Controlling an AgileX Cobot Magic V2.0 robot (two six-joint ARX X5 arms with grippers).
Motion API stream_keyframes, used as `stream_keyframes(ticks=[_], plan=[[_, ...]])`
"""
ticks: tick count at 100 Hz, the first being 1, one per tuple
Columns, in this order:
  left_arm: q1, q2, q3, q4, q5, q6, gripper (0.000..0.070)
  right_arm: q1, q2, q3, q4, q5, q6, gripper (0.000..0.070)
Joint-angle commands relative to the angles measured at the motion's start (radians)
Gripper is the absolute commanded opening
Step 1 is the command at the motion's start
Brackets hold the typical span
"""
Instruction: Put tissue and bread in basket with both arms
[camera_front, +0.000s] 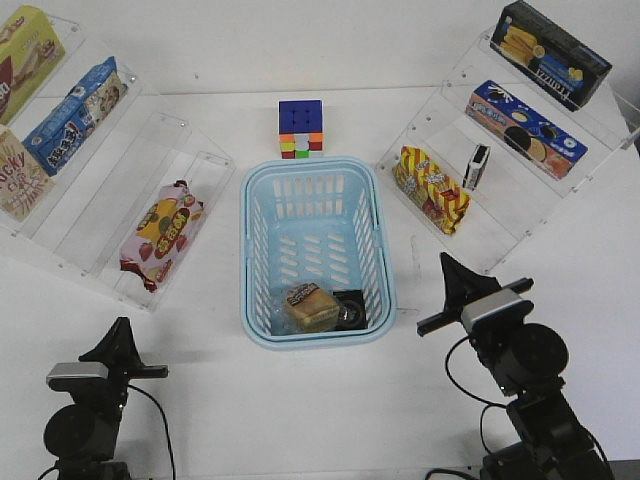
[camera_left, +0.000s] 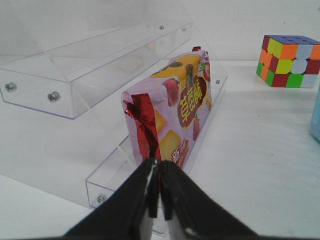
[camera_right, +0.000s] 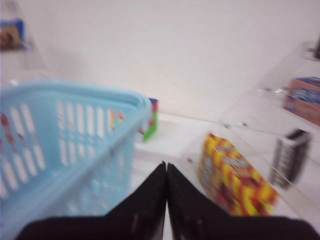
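The light blue basket (camera_front: 316, 180) stands mid-table. The wrapped tan bread (camera_front: 310, 307) lies on its floor at the near end, and a black tissue pack (camera_front: 350, 310) lies beside the bread on its right. A look-alike tissue pack (camera_front: 477, 167) stands on the right shelf and also shows in the right wrist view (camera_right: 290, 155). My left gripper (camera_front: 120, 335) is shut and empty, near-left of the basket; in the left wrist view (camera_left: 159, 161) its tips point at the red-pink snack bag (camera_left: 175, 110). My right gripper (camera_front: 448, 265) is shut and empty, right of the basket (camera_right: 65, 145).
A colour cube (camera_front: 301, 128) sits behind the basket. Clear stepped shelves stand on both sides: the left one (camera_front: 150, 150) holds the red-pink snack bag (camera_front: 160, 235) and boxes, the right one (camera_front: 520, 200) a yellow-red snack bag (camera_front: 432, 188) and biscuit boxes.
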Motion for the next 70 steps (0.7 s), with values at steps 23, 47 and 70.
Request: stream_keyframes(ticks=[23,47,70], plan=[[0.002,-0.001,-0.02,0.013,0.002,0.001,0.0001,-0.118,-0.347,-0.292,-0.058,0.004,-0.099,0.0],[0.002,-0.001,-0.02,0.013,0.002,0.0,0.0001,-0.198,-0.576,-0.412,-0.238,0.007,-0.031,0.0],[0.002,-0.001,-0.02,0.012,0.002,0.0,0.0001,-0.226,-0.57,-0.412,-0.25,0.063,-0.002,0.0]])
